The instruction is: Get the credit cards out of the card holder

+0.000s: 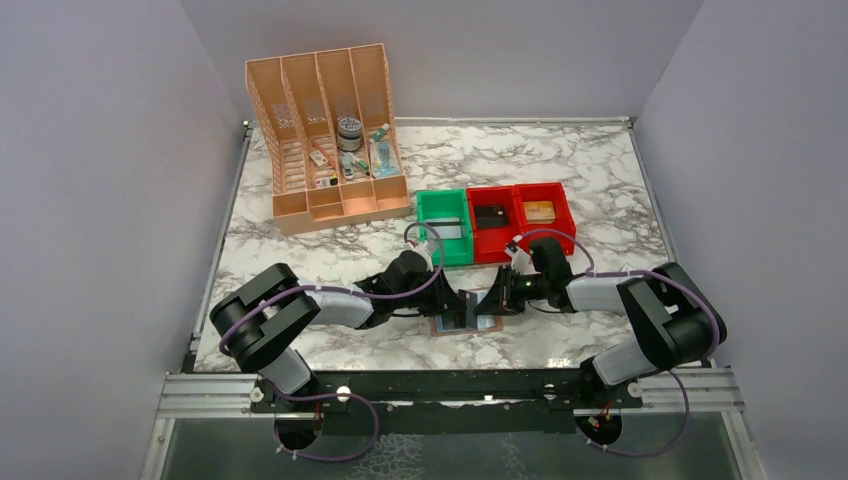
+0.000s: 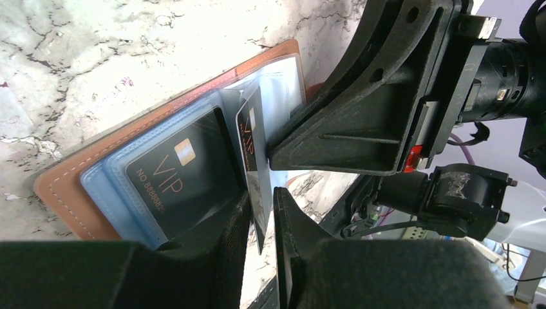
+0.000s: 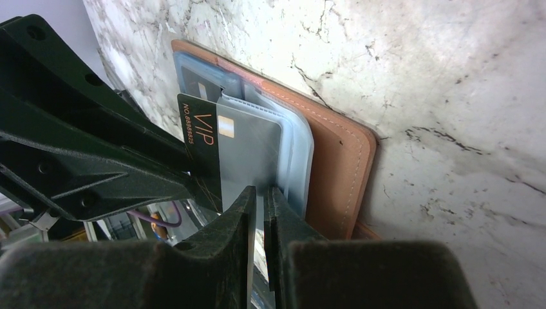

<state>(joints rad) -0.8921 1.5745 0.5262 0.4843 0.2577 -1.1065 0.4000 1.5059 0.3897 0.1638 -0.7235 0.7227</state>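
Reaching in from the left, I am holding my left fingers (image 2: 283,209) narrowly apart on either side of one credit card (image 2: 252,145). This card is standing on edge and tilting up out of the card holder (image 2: 71,187). A sliver of light is showing beside the card, so I cannot tell whether the pads are pressing it.

My right fingers (image 3: 248,206) are facing them from the right, almost together and pinching a clear pocket leaf (image 3: 257,151) of the holder.

The card holder is lying open on the marble worktop (image 1: 600,170), close to the near edge and midway between my two arms. Its brown outside is facing down and its light blue-grey pockets are facing up. A second credit card (image 2: 170,174), black with VIP lettering, is sitting inside a pocket on the left half.

Farther back, a green bin (image 1: 445,225) and two red bins (image 1: 520,215) are standing side by side in a row. A peach file organiser (image 1: 330,130) is standing at the far left with small items in its trays.
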